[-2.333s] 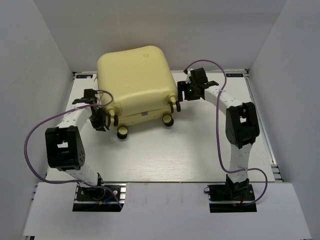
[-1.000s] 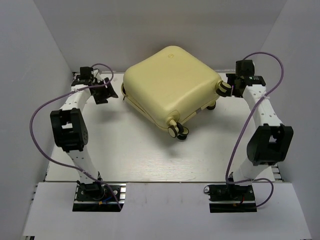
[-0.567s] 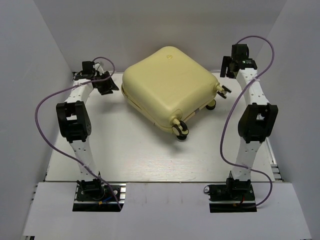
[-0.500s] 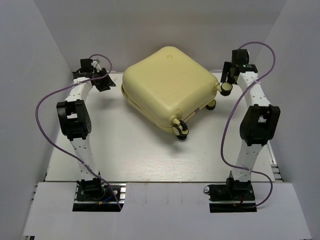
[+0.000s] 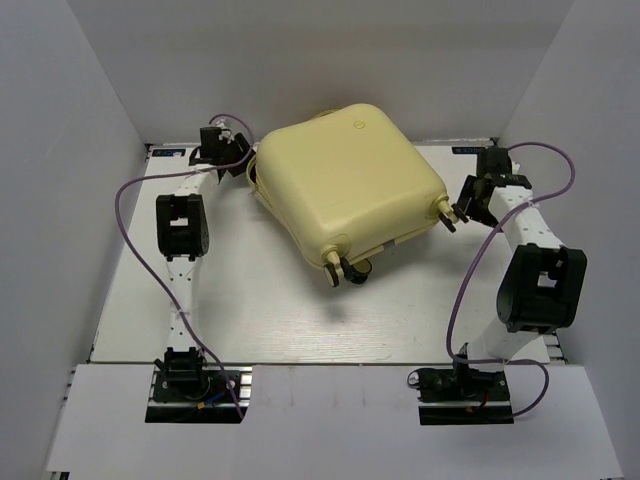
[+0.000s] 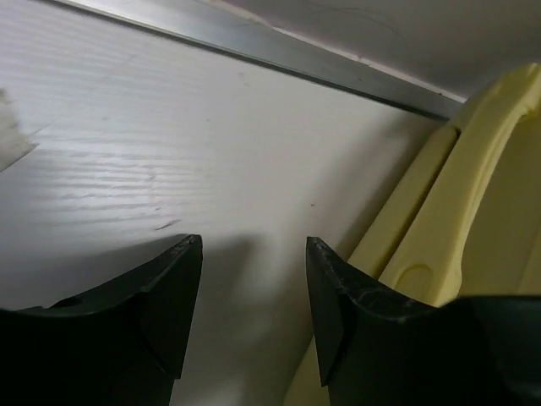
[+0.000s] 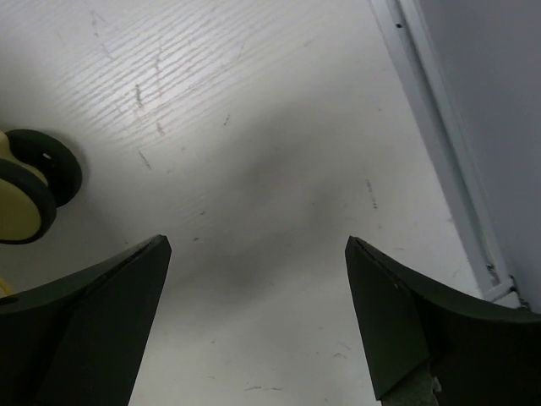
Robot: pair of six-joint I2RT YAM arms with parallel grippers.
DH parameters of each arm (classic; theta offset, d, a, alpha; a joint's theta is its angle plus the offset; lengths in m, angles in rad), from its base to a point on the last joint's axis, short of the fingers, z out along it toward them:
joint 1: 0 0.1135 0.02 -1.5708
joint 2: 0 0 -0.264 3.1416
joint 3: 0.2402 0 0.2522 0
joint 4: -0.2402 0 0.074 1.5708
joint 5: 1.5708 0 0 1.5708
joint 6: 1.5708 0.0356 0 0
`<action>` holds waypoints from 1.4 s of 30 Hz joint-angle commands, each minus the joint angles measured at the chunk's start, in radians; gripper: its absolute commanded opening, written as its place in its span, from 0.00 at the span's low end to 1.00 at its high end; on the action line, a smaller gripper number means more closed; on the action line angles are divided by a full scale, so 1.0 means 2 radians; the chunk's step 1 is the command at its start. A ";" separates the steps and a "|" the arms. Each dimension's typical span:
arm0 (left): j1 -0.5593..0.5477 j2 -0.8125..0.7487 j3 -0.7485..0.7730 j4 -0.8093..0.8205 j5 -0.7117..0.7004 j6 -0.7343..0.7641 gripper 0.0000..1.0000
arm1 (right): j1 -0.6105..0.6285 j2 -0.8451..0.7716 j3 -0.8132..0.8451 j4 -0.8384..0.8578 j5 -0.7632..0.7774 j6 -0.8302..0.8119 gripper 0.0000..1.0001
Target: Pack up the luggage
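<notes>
No text, number, brand or sign is legible in any view.

- Luggage [image 5: 350,185]: a small round emblem [image 5: 352,125] sits on the top shell. It is too small to read.
- Table [image 5: 260,300]: small blue marks [image 5: 466,150] sit at the far edge. Any characters on them are too small to read.
- Wrist views: no lettering is visible on the table surface or the shell.
</notes>
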 commanded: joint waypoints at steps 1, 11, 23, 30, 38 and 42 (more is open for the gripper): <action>-0.025 -0.019 -0.014 0.078 0.067 -0.016 0.62 | 0.002 0.004 0.059 -0.046 0.058 -0.027 0.90; -0.040 -0.124 -0.192 0.144 0.148 0.010 0.41 | -0.069 0.030 0.283 -0.207 0.286 -0.029 0.90; -0.095 -0.359 -0.516 0.190 0.202 0.080 0.37 | -0.089 -0.183 -0.114 -0.133 -0.210 -0.035 0.77; -0.130 -0.438 -0.601 0.184 0.227 0.086 0.35 | -0.072 -0.126 -0.121 -0.065 -0.318 -0.030 0.72; -0.109 -0.521 -0.594 0.025 0.106 0.157 0.44 | -0.048 -0.095 -0.092 0.058 -0.333 0.054 0.70; -0.085 -0.534 -0.573 -0.016 0.020 0.176 0.67 | -0.054 -0.091 -0.046 0.063 -0.237 0.072 0.71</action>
